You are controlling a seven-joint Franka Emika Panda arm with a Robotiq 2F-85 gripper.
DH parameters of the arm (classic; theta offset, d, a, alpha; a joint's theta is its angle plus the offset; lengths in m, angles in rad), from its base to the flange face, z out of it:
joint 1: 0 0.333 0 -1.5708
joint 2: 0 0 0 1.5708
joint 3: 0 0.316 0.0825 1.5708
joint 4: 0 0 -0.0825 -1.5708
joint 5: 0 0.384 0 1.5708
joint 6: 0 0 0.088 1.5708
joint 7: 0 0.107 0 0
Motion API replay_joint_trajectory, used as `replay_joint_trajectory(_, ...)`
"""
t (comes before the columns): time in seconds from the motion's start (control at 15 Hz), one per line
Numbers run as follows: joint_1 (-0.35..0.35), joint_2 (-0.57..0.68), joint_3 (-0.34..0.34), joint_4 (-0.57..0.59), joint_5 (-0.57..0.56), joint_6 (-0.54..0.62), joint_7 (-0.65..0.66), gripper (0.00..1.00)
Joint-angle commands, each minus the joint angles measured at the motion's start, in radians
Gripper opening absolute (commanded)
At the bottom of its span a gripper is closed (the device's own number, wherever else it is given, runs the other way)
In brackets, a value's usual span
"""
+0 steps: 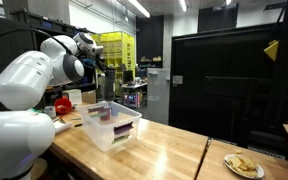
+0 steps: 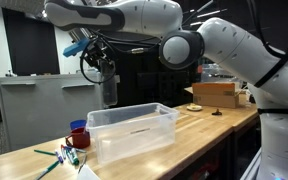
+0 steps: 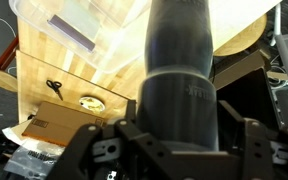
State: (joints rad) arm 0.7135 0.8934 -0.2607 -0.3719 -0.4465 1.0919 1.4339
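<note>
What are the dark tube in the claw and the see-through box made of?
The dark grey cylinder may be matte plastic or metal; its dull surface leaves it open. The clear rectangular box looks like glossy plastic: you see through its walls.

An exterior view stands close behind the arm (image 1: pixel 29 75) at the surface's (image 1: pixel 164 150) near left end and looks along it to the far dark wall. An exterior view sits low by the surface edge, facing the bin (image 2: pixel 134 130) with the arm coming in from the right. Both share bin and box (image 2: pixel 216 93). The wrist view looks down, very near, past the cylinder (image 3: pixel 181 70) in the tool (image 3: pixel 179 150), onto bin and box.
</note>
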Motion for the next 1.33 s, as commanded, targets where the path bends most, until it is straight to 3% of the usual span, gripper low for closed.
replay_joint_trajectory(0.0, -0.010, 0.017, 0.020, 0.029, 0.021, -0.023, 0.011, 0.53)
replay_joint_trajectory(0.73, -0.014, 0.067, 0.063, 0.027, 0.083, -0.016, 0.061, 0.53)
replay_joint_trajectory(0.8, -0.014, 0.069, 0.066, 0.027, 0.085, -0.009, 0.064, 0.94)
replay_joint_trajectory(0.93, -0.015, 0.070, 0.071, 0.026, 0.090, -0.009, 0.065, 0.99)
replay_joint_trajectory(1.07, -0.012, 0.055, 0.070, 0.005, 0.089, 0.003, 0.068, 0.67)
replay_joint_trajectory(1.2, -0.013, 0.054, 0.071, 0.006, 0.090, 0.006, 0.068, 0.61)
replay_joint_trajectory(1.27, -0.014, 0.054, 0.071, 0.006, 0.090, 0.008, 0.067, 0.89)
